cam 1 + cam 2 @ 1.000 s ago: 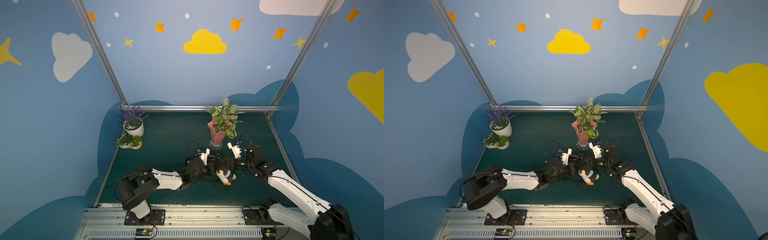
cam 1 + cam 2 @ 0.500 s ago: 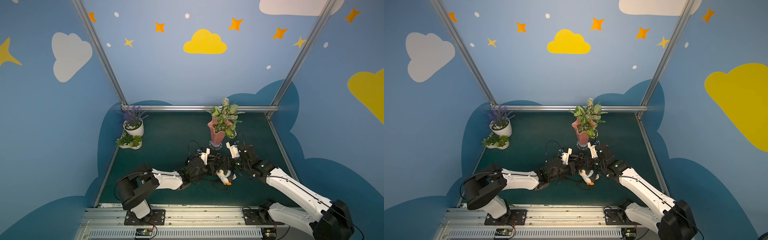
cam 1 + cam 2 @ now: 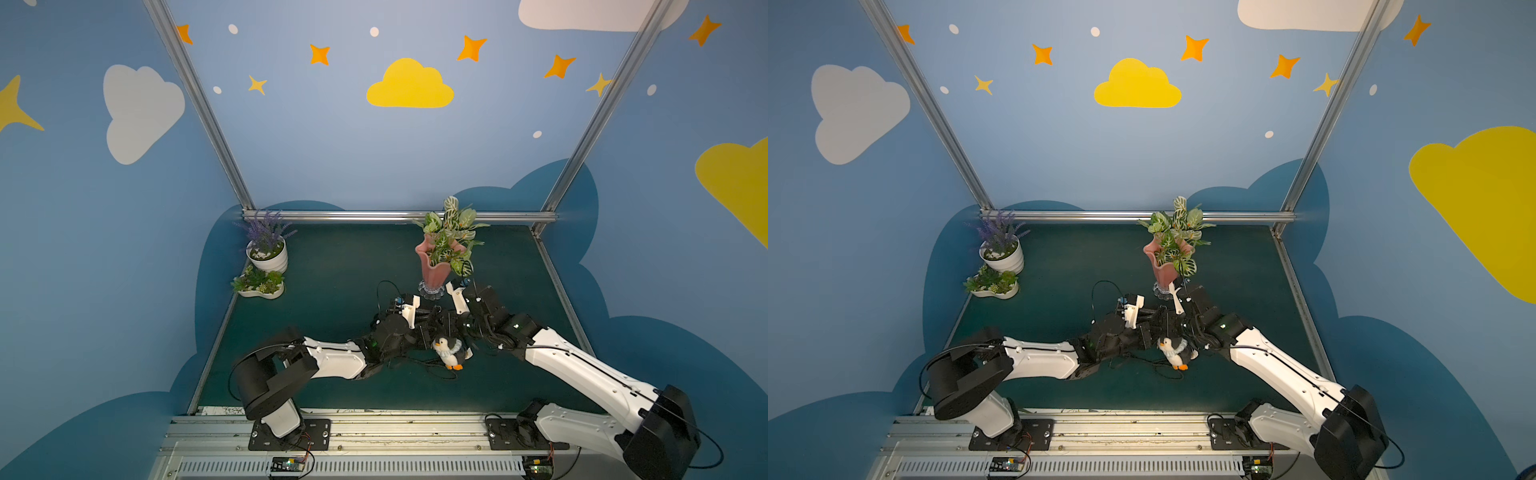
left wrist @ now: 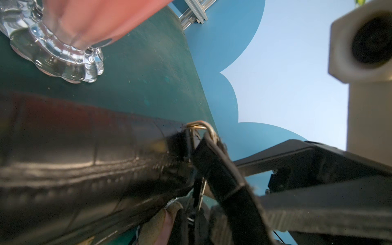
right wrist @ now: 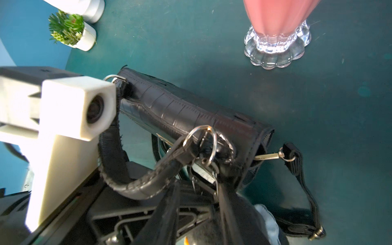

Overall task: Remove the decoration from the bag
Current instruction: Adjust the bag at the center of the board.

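Note:
The black glossy bag (image 5: pixel 191 110) lies on the green mat between my two arms. Its short handle (image 5: pixel 131 182) curves up from a silver ring (image 5: pixel 201 142). The decoration, a plush penguin (image 3: pixel 449 351) (image 3: pixel 1177 351), sits just in front of the bag, its black back (image 5: pixel 246 222) filling the space under my right wrist. My left gripper (image 4: pixel 198 216) is shut on a thin metal clip (image 4: pixel 201 188) below the handle ring (image 4: pixel 203 127). My right gripper (image 5: pixel 203 176) faces it, fingers apart on either side of that clip. The fingertips are partly hidden among the straps.
A pink vase with green leaves (image 3: pixel 434 270) on a glass foot (image 5: pixel 275 48) stands close behind the bag. The bag's long strap (image 5: pixel 305 191) trails over the mat. A white lavender pot (image 3: pixel 268 253) and a succulent dish (image 3: pixel 257 284) stand at the back left.
My right wrist has slid slightly left, closer to the bag and the left gripper. The left arm and the penguin have stayed put.

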